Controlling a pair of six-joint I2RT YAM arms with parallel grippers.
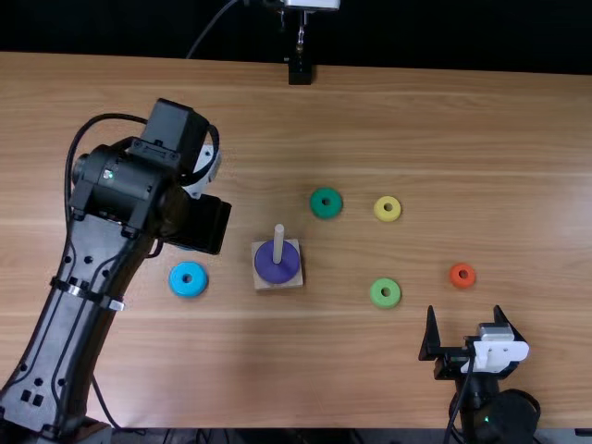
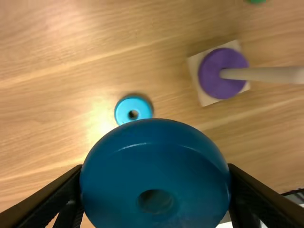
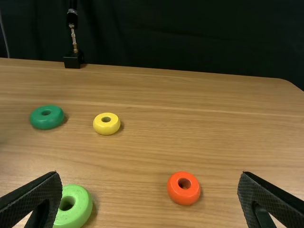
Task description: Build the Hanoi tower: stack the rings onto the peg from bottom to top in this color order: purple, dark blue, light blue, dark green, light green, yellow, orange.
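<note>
The right gripper (image 1: 465,312) sits at the table's near edge, out toward 4 o'clock from the peg, its fingers spread wide with a gap between them. The clock here is centred on the peg, with 12 at the far edge.

Ahead of that gripper, the light green ring (image 1: 377,300) lies at half past three. The light blue ring (image 1: 180,285) lies near 9 o'clock, with a strip of wood between it and the peg's base. Out at 3 o'clock lies the orange ring (image 1: 462,280), near the right gripper's fingertips.

At the centre, the square wooden base (image 1: 278,285) bears the purple ring (image 1: 277,270), with the peg (image 1: 278,242) standing up through it. The left arm (image 1: 74,305) slants in from 8 o'clock, so that side is the tighter one. Its gripper (image 1: 199,225), at 10 o'clock, grips the dark blue ring (image 2: 156,166) between its fingers, above the table.

Farther off, the yellow ring (image 1: 388,218) lies at 2 o'clock and the dark green ring (image 1: 326,213) at 1, a little apart. Wood (image 1: 416,120) stretches beyond them to the far edge, where a black stand (image 1: 300,72) sits at 12.
</note>
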